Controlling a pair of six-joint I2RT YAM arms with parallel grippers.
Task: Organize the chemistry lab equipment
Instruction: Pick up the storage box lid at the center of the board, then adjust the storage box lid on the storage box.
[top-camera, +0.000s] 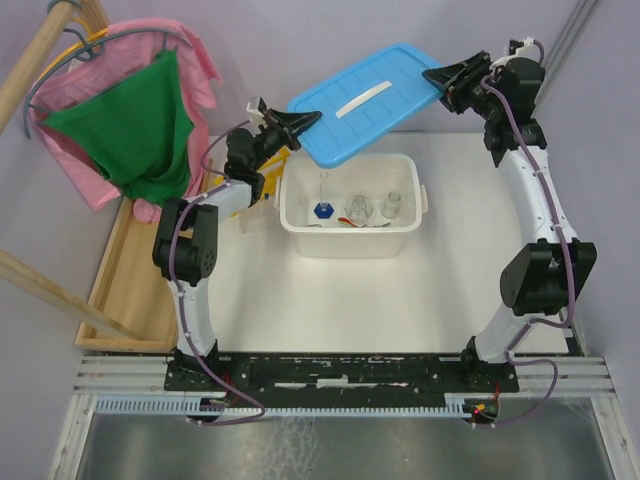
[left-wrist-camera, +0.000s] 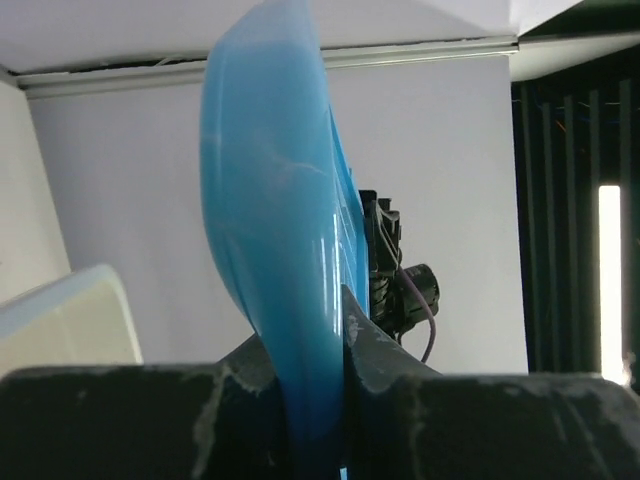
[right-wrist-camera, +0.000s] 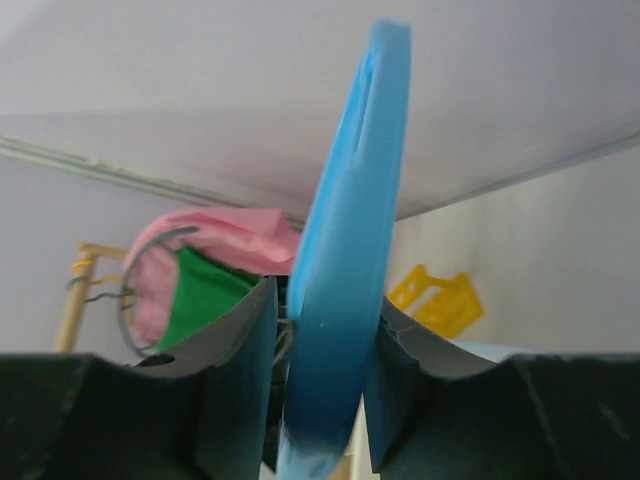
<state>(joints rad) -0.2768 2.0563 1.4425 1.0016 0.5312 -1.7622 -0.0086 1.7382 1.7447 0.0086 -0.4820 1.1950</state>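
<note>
My left gripper holds the flat blue lid in the air above the back of the white tub. My left gripper is shut on its left edge, my right gripper is opening at its right edge. In the left wrist view the lid stands edge-on between the jaws of that gripper. The right wrist view shows the same lid in the right gripper. Two clear flasks and a blue-capped tube sit in the tub. The yellow rack lies behind the left arm. Tongs are out of view.
A wooden tray runs along the table's left side. Pink and green clothes hang on a wooden stand at back left. The walls stand close behind the lid and at the right.
</note>
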